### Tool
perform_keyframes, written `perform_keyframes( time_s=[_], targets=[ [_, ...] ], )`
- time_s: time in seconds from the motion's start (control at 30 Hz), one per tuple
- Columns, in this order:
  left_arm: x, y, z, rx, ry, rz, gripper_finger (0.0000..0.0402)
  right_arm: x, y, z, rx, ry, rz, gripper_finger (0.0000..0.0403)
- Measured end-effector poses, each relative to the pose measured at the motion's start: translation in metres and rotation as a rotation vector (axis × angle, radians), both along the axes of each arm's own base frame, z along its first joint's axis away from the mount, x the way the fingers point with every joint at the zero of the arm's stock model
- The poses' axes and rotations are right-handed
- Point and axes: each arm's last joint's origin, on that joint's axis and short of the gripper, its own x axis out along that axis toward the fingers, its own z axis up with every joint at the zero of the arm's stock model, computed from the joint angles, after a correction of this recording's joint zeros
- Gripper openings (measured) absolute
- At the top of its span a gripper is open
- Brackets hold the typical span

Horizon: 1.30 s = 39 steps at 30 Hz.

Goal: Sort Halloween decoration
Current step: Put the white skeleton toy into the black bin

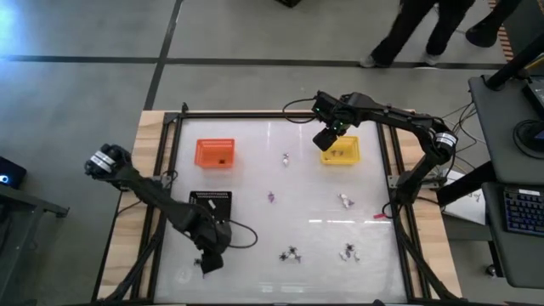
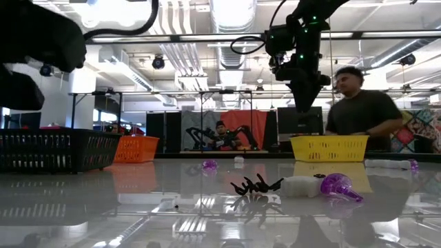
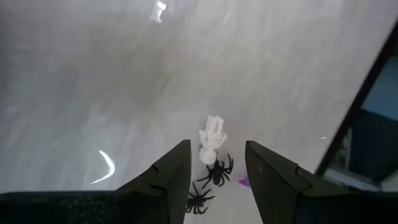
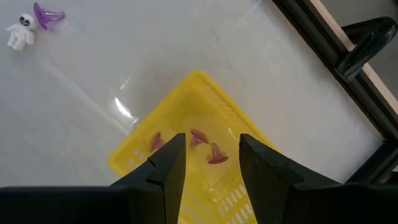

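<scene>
My right gripper (image 1: 327, 136) (image 4: 211, 140) hangs open above the yellow tray (image 1: 341, 152) (image 4: 186, 124), clear of it. Three purplish trinkets (image 4: 199, 146) lie on that tray's floor. My left gripper (image 1: 208, 259) (image 3: 217, 149) is open near the table's near left corner and holds nothing. Its wrist view looks toward a white skeleton trinket (image 3: 212, 138), two black spiders (image 3: 217, 171) and a purple trinket (image 3: 244, 182) lying on the table. More trinkets lie scattered: a black spider (image 1: 293, 253) (image 2: 256, 186), white ones (image 1: 348, 252) (image 1: 344, 201), small ones (image 1: 286, 158) (image 1: 271, 197).
The orange tray (image 1: 215, 153) (image 2: 134, 148) sits at the far left and the black tray (image 1: 210, 204) (image 2: 55, 151) just nearer, beside my left arm. A raised frame (image 1: 395, 170) borders the glossy tabletop. A person (image 2: 362, 103) stands beyond the far edge; legs (image 1: 416, 30) show there too.
</scene>
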Motion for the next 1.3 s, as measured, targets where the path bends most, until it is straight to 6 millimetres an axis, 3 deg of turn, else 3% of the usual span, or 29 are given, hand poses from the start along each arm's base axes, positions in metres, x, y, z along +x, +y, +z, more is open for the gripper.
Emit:
perform_keyframes(
  time_s=[0.33,0.73,0.97,1.3],
  targets=[
    [0.01,-0.014,-0.02,0.009,0.064,-0.026,0.0134,-0.001,0.0,0.0,0.003,0.007,0.01,0.0139],
    [0.011,-0.015,-0.038,0.045,0.128,-0.029,0.013,-0.003,0.002,0.0,0.018,0.029,0.01,0.0139],
    [0.011,-0.015,-0.043,0.062,0.152,-0.029,0.0081,-0.003,0.002,0.0,0.02,0.032,0.01,0.0139],
    [0.016,-0.019,-0.033,0.039,0.126,-0.031,0.0005,-0.004,0.002,0.0,0.023,0.037,0.011,0.0139]
  ],
)
